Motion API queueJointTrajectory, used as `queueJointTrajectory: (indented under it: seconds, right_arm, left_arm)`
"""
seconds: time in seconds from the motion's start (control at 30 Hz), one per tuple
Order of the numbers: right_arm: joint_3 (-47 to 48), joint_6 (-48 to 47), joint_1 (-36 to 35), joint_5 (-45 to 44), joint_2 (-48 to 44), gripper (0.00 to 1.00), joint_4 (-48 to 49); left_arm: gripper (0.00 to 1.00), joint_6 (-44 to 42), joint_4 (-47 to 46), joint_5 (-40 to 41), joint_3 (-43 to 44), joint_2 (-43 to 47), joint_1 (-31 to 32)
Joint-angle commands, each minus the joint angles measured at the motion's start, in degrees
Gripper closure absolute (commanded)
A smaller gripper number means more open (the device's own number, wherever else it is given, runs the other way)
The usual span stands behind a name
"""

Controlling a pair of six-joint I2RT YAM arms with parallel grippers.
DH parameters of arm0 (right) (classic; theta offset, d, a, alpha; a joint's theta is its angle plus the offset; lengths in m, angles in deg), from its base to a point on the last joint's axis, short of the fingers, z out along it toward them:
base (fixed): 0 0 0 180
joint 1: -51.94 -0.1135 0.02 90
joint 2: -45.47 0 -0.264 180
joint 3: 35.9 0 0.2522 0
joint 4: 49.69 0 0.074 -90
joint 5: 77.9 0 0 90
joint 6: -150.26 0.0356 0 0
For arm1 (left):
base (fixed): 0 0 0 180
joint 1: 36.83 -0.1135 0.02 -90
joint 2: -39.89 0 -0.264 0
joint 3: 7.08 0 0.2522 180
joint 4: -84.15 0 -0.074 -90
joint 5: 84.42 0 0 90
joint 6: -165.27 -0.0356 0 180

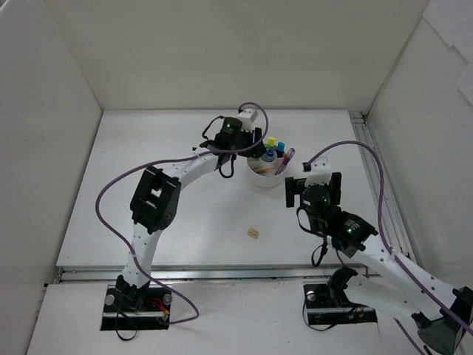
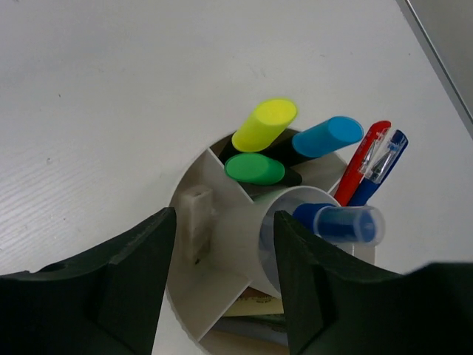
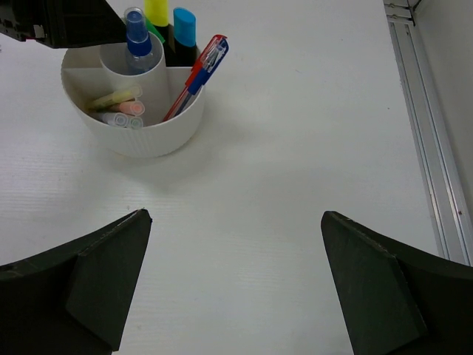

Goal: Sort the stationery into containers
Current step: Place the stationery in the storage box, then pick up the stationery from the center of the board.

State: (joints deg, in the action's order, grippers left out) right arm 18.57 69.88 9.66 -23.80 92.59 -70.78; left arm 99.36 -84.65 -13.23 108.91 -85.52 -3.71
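Left fingers (image 2: 140,281) stand part-open and empty over the organizer (image 2: 185,188). An eraser (image 2: 196,214) lies in the compartment beneath them. Highlighters (image 2: 262,126), pens (image 2: 369,159) and a marker (image 2: 344,223) crowd the other compartments. Right fingers (image 3: 96,281) gape wide nearby. Another eraser (image 1: 253,233) lies on the bench (image 1: 185,222), well apart.

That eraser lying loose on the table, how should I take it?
Come straight down from above on the eraser and pinch across its shorter width. It is a small, low block lying flat on the table with nothing beside it, so a side approach would likely just push it.
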Motion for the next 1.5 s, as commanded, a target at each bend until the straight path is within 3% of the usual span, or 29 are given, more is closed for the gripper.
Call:
queueJointTrajectory:
  seconds: [0.0,0.23,0.33,0.37,0.43,0.5,0.63,0.77,0.87,1.0,1.2,1.4,1.47]
  right_arm:
    - [0.7,0.7,0.5,0.2,-0.4,0.02,1.7]
    - [1.5,-1.8,0.1,6.4,-1.6,0.02,0.5]
    - [2.3,-3.6,-1.2,12.2,-0.6,0.02,-0.3]
    - [3.0,-3.6,-2.4,15.0,0.1,0.02,-0.7]
    - [3.5,-3.7,-3.8,17.9,3.4,0.02,-1.5]
    - [4.6,-3.4,-5.9,22.7,8.0,0.02,-2.5]
    - [5.5,-2.2,-10.4,29.6,17.6,0.02,-3.6]
    - [6.6,-1.5,-12.8,30.8,25.6,0.02,-3.7]
    - [8.1,-1.4,-13.9,28.4,31.7,0.02,-3.5]
    - [11.1,-1.5,-14.5,29.1,40.0,0.02,-2.6]
    - [12.3,2.0,-14.4,31.1,44.8,0.08,-2.8]
    - [10.5,5.7,-14.4,31.9,46.9,0.27,-2.7]
    - [10.5,6.3,-14.5,32.2,47.3,0.49,-2.8]
  left_arm:
    - [0.48,-1.2,-5.1,-0.4,-0.8,7.9,0.5]
    - [0.38,-1.7,-7.3,-0.4,-7.8,15.4,1.1]
    - [0.23,-2.6,-6.8,1.0,-12.0,21.1,1.1]
    - [0.09,-2.9,-6.4,1.7,-13.4,23.0,1.1]
    - [0.01,-3.4,-4.3,3.8,-18.3,29.7,1.1]
    - [0.01,-3.7,-1.1,9.7,-22.2,37.0,1.1]
    - [0.01,-1.6,1.7,21.1,-39.2,52.2,0.3]
    - [0.01,4.0,6.2,26.5,-51.7,68.8,-0.8]
    - [0.01,6.0,8.0,27.0,-58.1,76.2,-0.8]
    - [0.01,7.6,10.0,26.9,-61.7,80.7,-0.8]
    - [0.01,8.4,12.5,27.0,-61.9,81.8,-0.8]
    - [0.01,10.1,12.4,27.0,-63.9,82.2,-0.8]
    - [0.01,10.5,12.2,27.1,-64.3,83.1,-0.8]
